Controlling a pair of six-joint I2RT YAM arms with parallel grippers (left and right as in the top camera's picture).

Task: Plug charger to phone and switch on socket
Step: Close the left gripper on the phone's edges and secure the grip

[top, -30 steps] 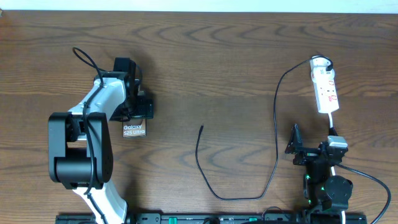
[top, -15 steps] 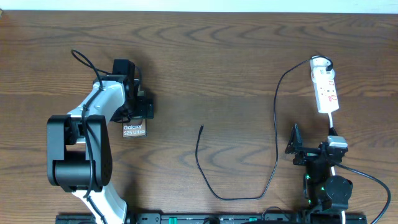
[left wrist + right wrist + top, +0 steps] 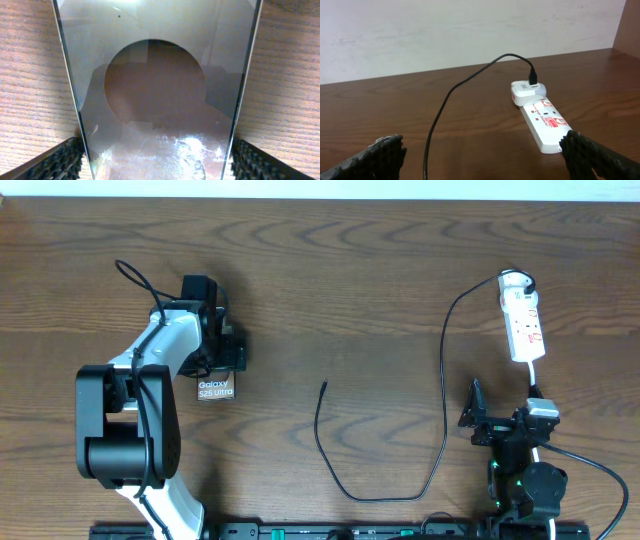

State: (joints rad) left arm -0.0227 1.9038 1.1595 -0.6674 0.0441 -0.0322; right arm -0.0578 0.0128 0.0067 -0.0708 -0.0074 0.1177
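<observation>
Left claw point(image 3: 157, 162) clamps the phone point(image 3: 155, 75); right claw point(image 3: 480, 155) gapes near the socket point(image 3: 545, 120).

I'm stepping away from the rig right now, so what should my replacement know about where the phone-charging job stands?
Left gripper: shut on the phone, pads against both long edges, at table left.
Right gripper: open, empty, facing the socket.
Charger: runs from a white adapter at the socket's far end; plug tip lies free mid-table, apart from the phone.
Done: phone gripped.
Left: pick up the tip, plug it in, switch on the socket; switch state unreadable.
</observation>
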